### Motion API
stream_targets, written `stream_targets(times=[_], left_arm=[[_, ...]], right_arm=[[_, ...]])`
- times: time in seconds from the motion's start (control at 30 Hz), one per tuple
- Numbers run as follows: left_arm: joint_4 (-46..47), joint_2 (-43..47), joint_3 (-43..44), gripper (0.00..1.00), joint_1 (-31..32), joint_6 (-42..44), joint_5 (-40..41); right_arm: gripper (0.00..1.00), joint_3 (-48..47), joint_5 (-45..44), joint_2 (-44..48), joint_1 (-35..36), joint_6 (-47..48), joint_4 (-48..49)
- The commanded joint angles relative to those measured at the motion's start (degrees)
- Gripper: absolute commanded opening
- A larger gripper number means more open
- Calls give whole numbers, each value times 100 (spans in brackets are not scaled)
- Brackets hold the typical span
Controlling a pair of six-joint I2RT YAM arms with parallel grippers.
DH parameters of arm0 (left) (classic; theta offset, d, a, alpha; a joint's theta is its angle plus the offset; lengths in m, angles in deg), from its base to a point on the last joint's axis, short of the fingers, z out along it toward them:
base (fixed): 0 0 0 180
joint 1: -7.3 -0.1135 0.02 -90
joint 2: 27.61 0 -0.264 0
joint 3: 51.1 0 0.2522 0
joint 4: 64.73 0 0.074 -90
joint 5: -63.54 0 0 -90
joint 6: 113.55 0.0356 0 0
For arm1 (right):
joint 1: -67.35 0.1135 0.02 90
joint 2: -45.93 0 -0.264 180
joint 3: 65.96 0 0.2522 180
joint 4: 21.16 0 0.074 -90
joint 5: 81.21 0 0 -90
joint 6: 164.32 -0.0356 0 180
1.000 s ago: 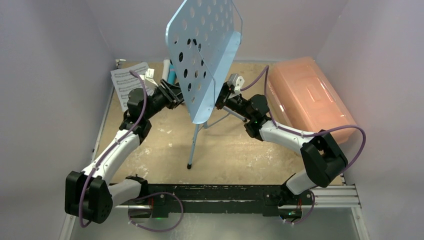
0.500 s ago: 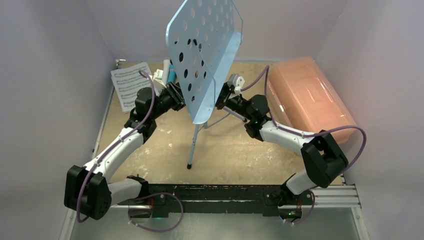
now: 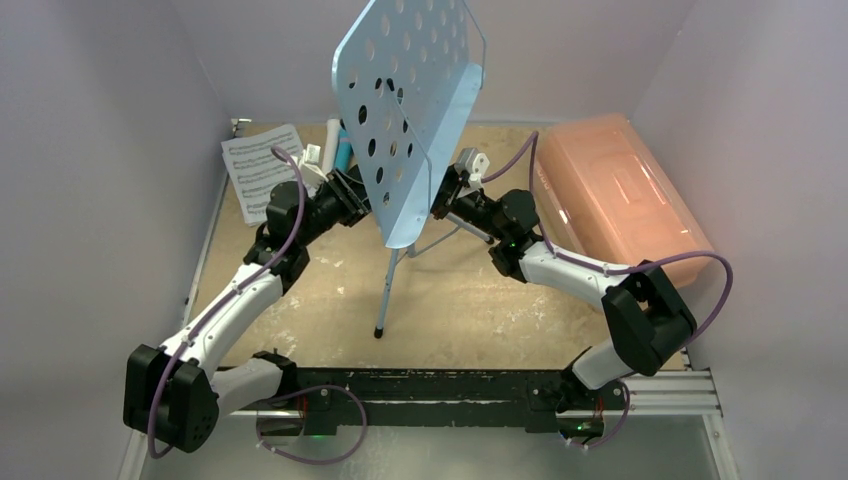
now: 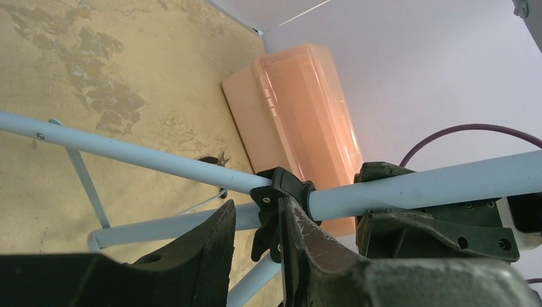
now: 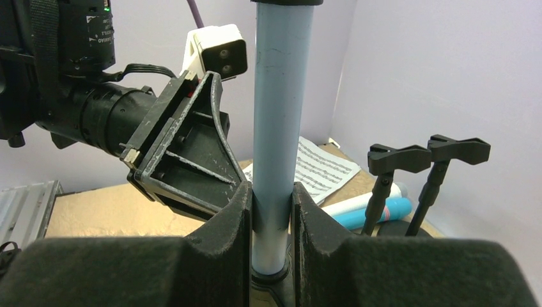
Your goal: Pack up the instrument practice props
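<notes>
The light-blue perforated music rack stands on its tripod legs mid-table. My right gripper is shut on its upright pole, with my fingers pressed to both sides. My left gripper is open at the black collar where the legs join the pole; the collar's lever lies against one finger. The sheet music lies at the back left. The white mic, the blue mic and two black mic holders are behind the rack.
The pink translucent box lies at the back right, also in the left wrist view. A small dark tool lies on the table beyond the tripod legs. Walls close in the table on three sides.
My left arm has barely moved and has kept its gripper at the stand's collar. My right gripper has stayed shut on the pole.
</notes>
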Motion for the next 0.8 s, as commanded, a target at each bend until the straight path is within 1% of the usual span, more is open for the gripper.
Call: stream_targets(times=[0.0,0.17,0.3,0.43,0.7,0.77], left_arm=[[-741,-96,-126,30,-4,468,203],[-623,-418,-125,29,6,516,133],[-732,-665,0,29,14,640,150],[-1008,-748,-23,28,14,774,429],[-1236,-679,-285,27,14,1016,744],[-1552,-694,-334,27,15,1129,926]], right_arm=[[0,48,203,172,-20,298,227],[0,38,229,160,-20,279,222],[0,31,223,160,-19,286,210],[0,34,212,168,-20,299,203],[0,38,194,177,-20,314,186],[0,38,190,185,-18,319,183]])
